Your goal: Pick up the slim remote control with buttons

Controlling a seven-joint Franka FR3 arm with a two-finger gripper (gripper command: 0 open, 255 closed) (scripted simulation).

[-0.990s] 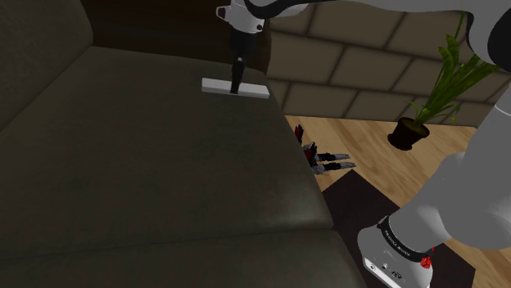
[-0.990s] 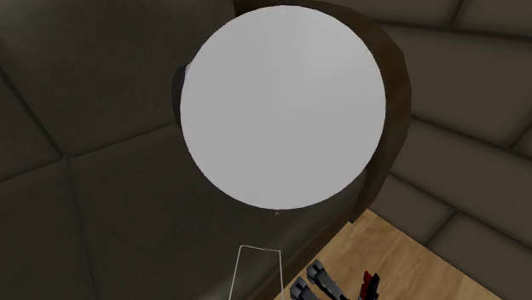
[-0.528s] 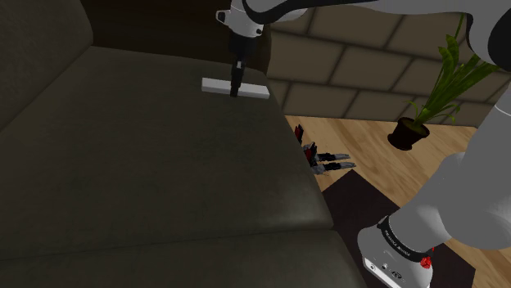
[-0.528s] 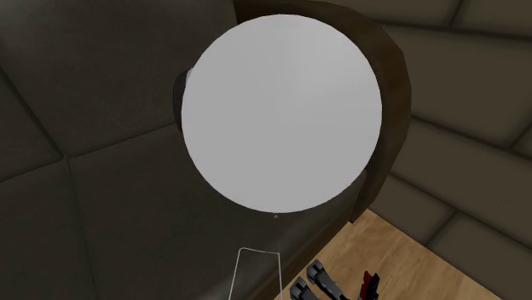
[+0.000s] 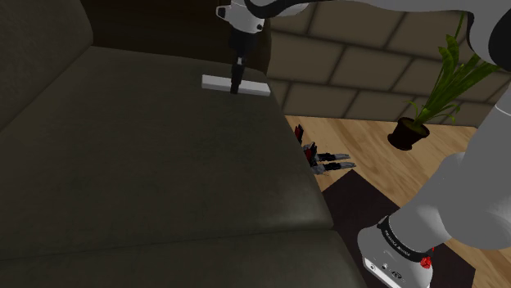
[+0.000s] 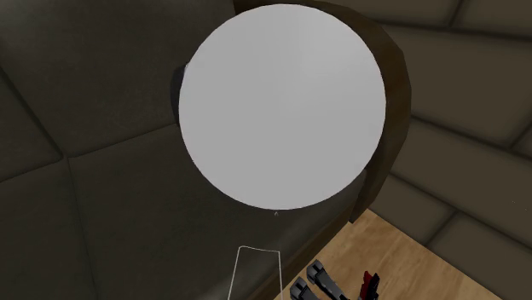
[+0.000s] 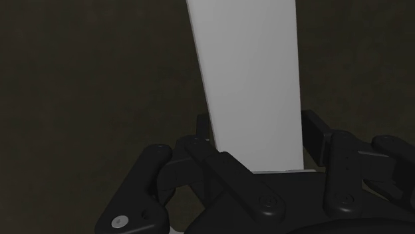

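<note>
The remote point(image 5: 217, 82) is a slim, plain white slab lying near the back right corner of the dark sofa seat point(image 5: 147, 164) in the shoulder view. My black gripper point(image 5: 236, 88) comes straight down onto its middle and is shut on it. In the wrist view the white remote point(image 7: 249, 86) runs away from the hand over the dark cushion, and the two fingers point(image 7: 199, 143) clasp its long sides. No buttons are drawn on it.
A stone-block wall point(image 5: 352, 65) rises behind the sofa. A potted plant point(image 5: 426, 106) and small dark objects point(image 5: 319, 155) sit on the wooden floor. The stand point(image 5: 397, 258) is at lower right. A large pale grey round part of the arm point(image 6: 281, 102) covers the middle of the second exterior view.
The fingers have shut on the remote's sides. The arm and the remote have hardly moved.
</note>
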